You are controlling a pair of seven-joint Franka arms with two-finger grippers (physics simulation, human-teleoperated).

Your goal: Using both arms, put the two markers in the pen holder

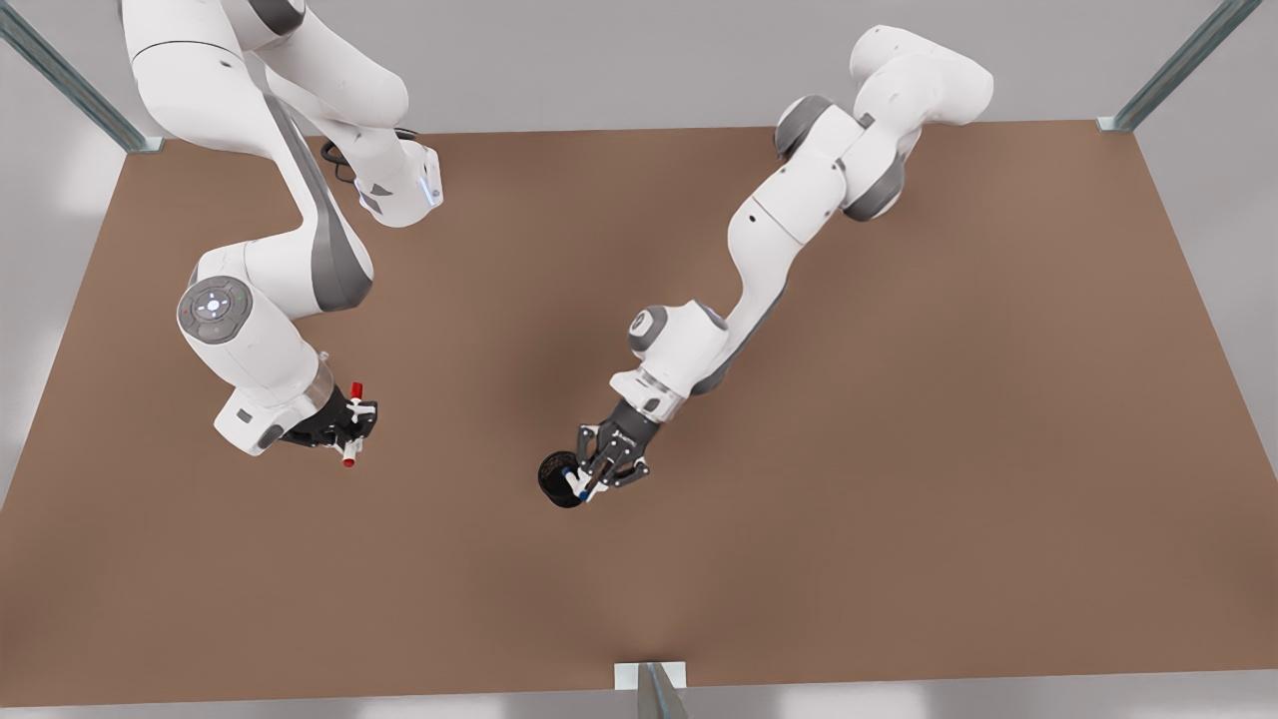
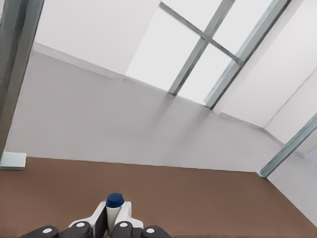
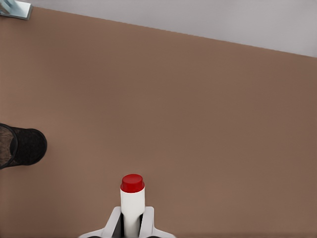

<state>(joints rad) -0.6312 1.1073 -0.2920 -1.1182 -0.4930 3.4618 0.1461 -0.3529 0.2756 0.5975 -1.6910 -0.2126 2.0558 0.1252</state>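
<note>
The left gripper (image 1: 587,481) hangs over the black mesh pen holder (image 1: 552,483) near the table's middle, shut on the blue-capped marker (image 1: 571,479). I cannot tell whether that marker's lower end is inside the holder. In the left wrist view the blue marker (image 2: 114,204) stands between the white fingertips of the left gripper (image 2: 114,219). At the front view's left the right gripper (image 1: 353,421) is shut on the red-capped marker (image 1: 352,427), held above the table well away from the holder. The right wrist view shows the red marker (image 3: 132,198), the right gripper (image 3: 132,224) and the pen holder (image 3: 24,146) off to one side.
A brown table (image 1: 899,449) lies under both arms, with metal frame posts (image 1: 1178,65) at its corners and a small bracket (image 1: 649,677) at the near edge. Bare tabletop separates the two grippers.
</note>
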